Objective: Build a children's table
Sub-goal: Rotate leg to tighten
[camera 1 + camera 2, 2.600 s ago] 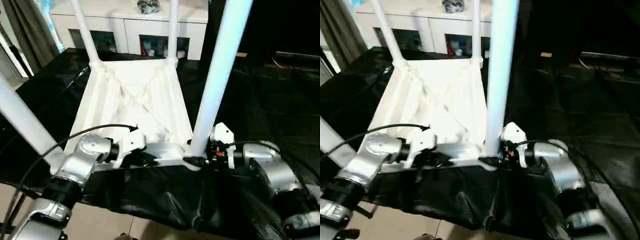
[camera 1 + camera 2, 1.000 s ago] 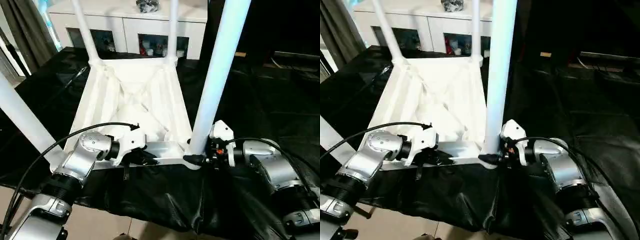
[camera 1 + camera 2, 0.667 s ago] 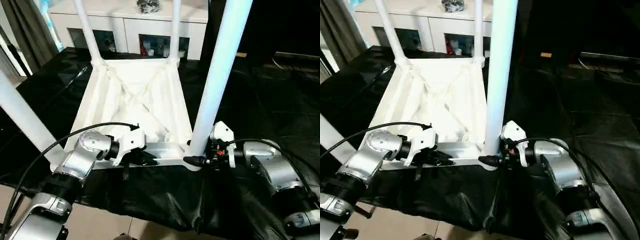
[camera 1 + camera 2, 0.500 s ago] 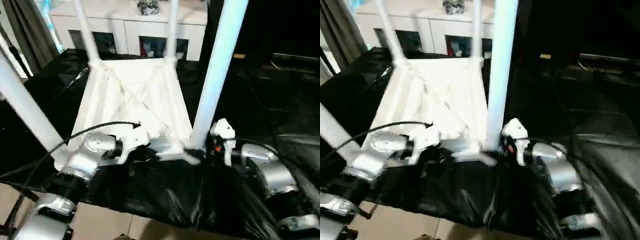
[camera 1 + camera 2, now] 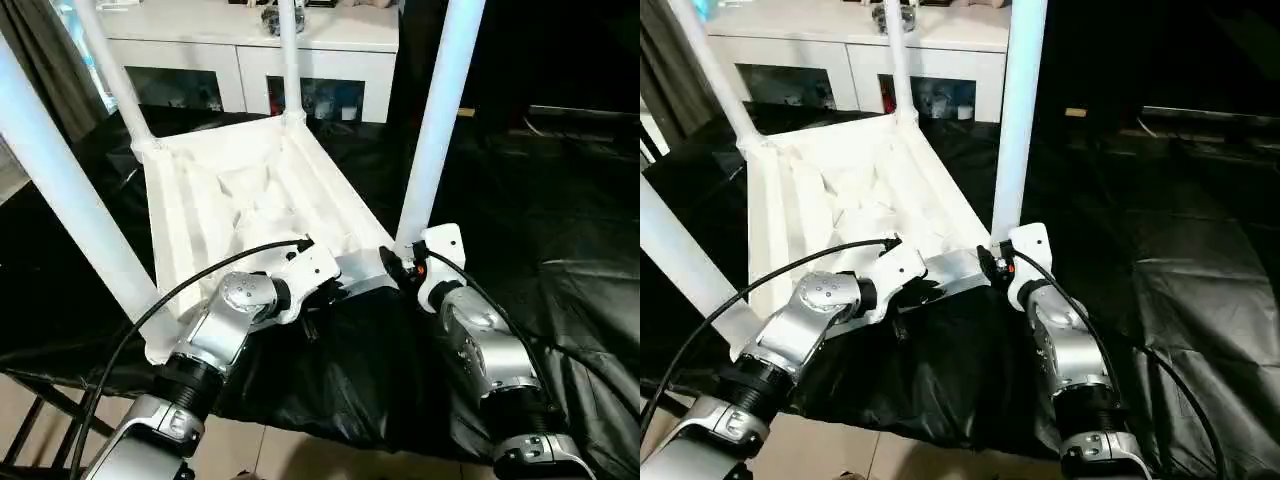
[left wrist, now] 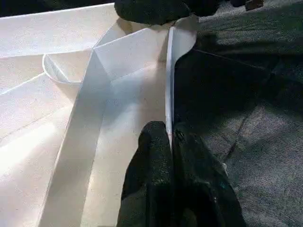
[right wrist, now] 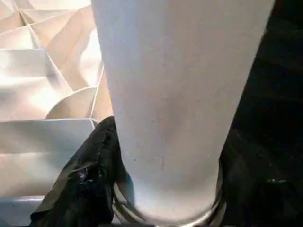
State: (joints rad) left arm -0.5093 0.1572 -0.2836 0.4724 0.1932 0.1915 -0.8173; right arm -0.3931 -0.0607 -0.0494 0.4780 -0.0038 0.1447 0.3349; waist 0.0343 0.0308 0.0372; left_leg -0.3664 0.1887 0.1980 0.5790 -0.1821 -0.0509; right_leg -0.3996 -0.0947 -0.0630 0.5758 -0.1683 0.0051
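Note:
The children's table lies upside down on black sheeting, its ribbed white tabletop [image 5: 240,190] facing up with all its white legs standing in the corner sockets. My left gripper [image 6: 170,134] is shut on the thin near rim of the tabletop, close to the middle of that edge [image 5: 318,300]. My right gripper [image 5: 396,262] sits at the foot of the near right leg [image 5: 437,120]. Its black fingers [image 7: 90,165] close on both sides of that leg just above the socket. The near left leg [image 5: 70,190] rises beside my left forearm.
A white glass-door cabinet [image 5: 330,60] stands behind the table. Black sheeting [image 5: 560,200] covers the work surface and hangs over its near edge, with tan floor [image 5: 300,455] below. A grey curtain [image 5: 665,60] hangs at far left. A black cable [image 5: 150,310] loops over my left forearm.
The view has shifted and the tabletop now sits turned, its near right corner farther from me and its near edge slanting. Both grippers keep the same holds.

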